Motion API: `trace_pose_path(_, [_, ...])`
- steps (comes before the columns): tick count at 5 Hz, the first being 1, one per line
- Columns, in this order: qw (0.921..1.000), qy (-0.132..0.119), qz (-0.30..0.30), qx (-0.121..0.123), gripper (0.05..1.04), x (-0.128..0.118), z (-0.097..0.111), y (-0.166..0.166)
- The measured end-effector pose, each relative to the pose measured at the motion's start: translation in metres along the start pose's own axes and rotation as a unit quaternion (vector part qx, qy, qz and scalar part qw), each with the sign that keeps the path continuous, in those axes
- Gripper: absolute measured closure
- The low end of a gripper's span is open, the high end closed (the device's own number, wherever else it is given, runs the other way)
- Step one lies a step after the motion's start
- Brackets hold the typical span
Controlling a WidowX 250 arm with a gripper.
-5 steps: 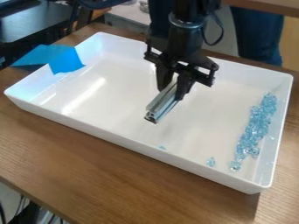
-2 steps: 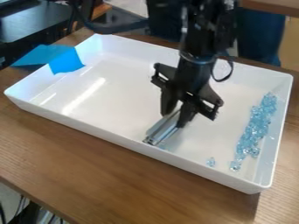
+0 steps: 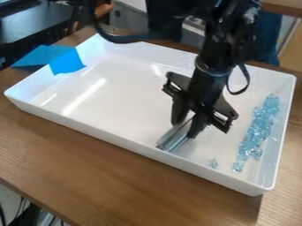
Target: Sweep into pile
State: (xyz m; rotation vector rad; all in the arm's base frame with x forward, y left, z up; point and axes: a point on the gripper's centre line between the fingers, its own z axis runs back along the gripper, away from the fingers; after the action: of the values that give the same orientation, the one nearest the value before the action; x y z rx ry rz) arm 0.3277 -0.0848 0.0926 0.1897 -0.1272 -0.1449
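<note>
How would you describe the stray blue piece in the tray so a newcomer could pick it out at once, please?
Start from the large white tray on the wooden table. Near its front wall, nearest the camera, between the metal bar in the claw and the pile along the right wall, lies a small, clear, pale-blue piece. It sits alone, while the pile's pieces bunch together.

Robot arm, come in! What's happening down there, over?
Gripper holding bar inside tray. Beads bunched at picture right, stray bit apart from them. Near wall close to bar's end, may crowd the sweep.
</note>
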Motion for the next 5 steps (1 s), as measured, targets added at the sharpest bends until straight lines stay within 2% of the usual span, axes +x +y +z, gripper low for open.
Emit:
trace_pose_path(2, [0.9994, -0.005, 0.032, -0.013, 0.73, 0.02, 0.001, -0.026])
trace_pose_path(4, [0.9946, 0.005, 0.09, -0.05, 0.73, 0.035, 0.007, -0.057])
trace_pose_path(5, [0.9918, 0.012, 0.102, -0.075, 0.73, 0.031, 0.011, -0.073])
